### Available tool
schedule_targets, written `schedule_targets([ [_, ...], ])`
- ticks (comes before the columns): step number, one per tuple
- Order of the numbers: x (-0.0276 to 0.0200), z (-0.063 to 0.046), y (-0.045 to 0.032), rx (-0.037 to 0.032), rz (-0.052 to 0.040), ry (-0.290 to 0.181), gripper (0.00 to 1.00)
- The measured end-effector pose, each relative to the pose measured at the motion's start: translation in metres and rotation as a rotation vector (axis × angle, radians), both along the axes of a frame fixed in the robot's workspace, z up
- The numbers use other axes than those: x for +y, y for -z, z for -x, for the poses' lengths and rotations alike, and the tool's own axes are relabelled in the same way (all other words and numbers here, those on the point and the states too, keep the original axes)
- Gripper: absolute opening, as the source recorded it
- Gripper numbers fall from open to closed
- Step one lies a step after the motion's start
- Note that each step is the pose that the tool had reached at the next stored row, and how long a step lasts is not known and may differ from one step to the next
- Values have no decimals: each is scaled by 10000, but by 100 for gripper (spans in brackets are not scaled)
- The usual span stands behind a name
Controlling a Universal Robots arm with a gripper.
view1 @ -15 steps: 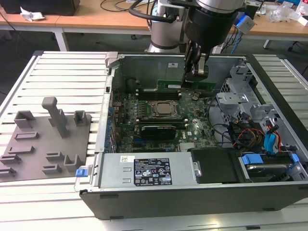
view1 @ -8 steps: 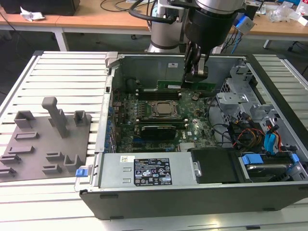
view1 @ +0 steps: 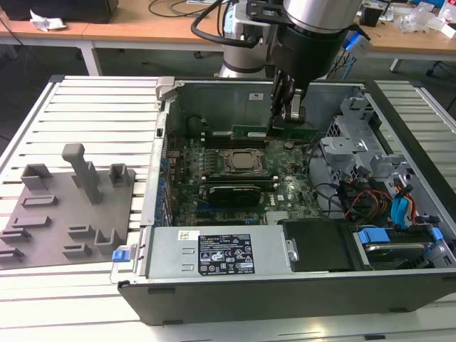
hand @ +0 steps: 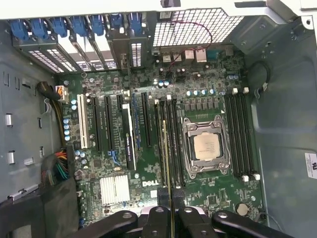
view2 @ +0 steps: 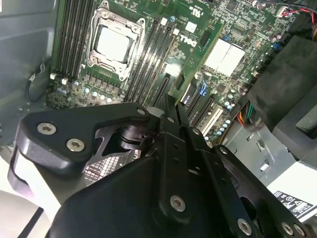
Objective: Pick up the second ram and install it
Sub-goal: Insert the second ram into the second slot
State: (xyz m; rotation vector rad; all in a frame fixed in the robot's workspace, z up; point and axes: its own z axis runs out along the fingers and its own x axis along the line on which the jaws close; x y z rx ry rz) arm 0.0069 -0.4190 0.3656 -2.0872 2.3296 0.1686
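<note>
Above the motherboard (view1: 242, 174), the gripper (view1: 291, 114) is clamped on the second ram (view1: 274, 131); insertion step underway, which calls for edge-on alignment with a memory slot (hand: 170, 144).

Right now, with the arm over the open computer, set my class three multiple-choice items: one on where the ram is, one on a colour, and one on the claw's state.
1. Where is the ram?
A. On the fixture
B. Above the motherboard, inside the case
C. Lying outside the case

2. What colour is the fixture?
A. Grey
B. Blue
C. Red

3. What is the state of the claw?
A. Open and empty
B. Shut on a cable
C. Shut on the ram

Answers:
1 B: the second wrist view shows the green strip over the board's slots.
2 A: in the exterior view, its blocks are plain grey.
3 C: in both wrist views, the fingers pinch the strip's edge.
</note>
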Motion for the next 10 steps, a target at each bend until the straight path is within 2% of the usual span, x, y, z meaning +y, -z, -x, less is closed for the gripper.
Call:
schedule_targets([
  [10, 0, 0, 160, 0, -1, 0, 14],
])
